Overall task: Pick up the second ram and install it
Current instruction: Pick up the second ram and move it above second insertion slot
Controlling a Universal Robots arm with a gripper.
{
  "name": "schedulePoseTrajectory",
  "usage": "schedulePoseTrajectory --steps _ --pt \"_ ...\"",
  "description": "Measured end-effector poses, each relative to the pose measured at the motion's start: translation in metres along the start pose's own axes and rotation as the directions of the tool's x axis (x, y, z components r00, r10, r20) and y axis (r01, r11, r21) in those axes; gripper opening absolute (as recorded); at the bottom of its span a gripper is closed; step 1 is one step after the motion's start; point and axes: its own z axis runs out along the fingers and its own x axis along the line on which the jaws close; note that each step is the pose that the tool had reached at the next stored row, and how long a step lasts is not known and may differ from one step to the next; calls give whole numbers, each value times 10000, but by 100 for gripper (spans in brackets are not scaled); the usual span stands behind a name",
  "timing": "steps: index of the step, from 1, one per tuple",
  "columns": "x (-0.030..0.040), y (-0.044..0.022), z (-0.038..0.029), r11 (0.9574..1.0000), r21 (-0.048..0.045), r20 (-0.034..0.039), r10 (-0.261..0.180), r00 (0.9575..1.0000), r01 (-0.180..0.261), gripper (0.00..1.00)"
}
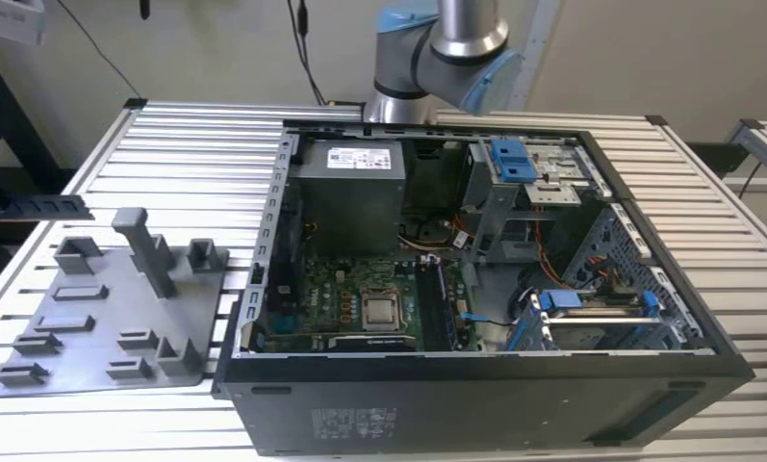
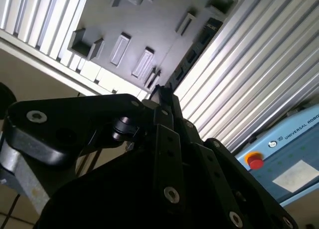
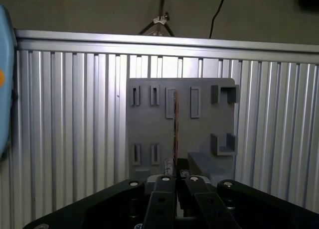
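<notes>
Jaws clamped together on second ram (image 3: 175,129), seen edge-on as thin dark line, probably gripped by one end; view poor. Ram held clear of table (image 1: 191,144), over middle of grey tray (image 3: 149,124) in first wrist view. Tray with upright posts lies on slatted table by edge on exterior view's left, just beside open computer case (image 1: 486,395). Case holds motherboard (image 1: 357,298) and grey power-supply box (image 1: 351,188). Arm (image 1: 441,43) stands behind case at table's far edge.
</notes>
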Motion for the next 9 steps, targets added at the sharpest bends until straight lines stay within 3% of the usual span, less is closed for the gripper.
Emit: schedulePoseTrajectory --steps 9 --pt "4 -235 -5 10000 -18 1 -8 10000 8 14"
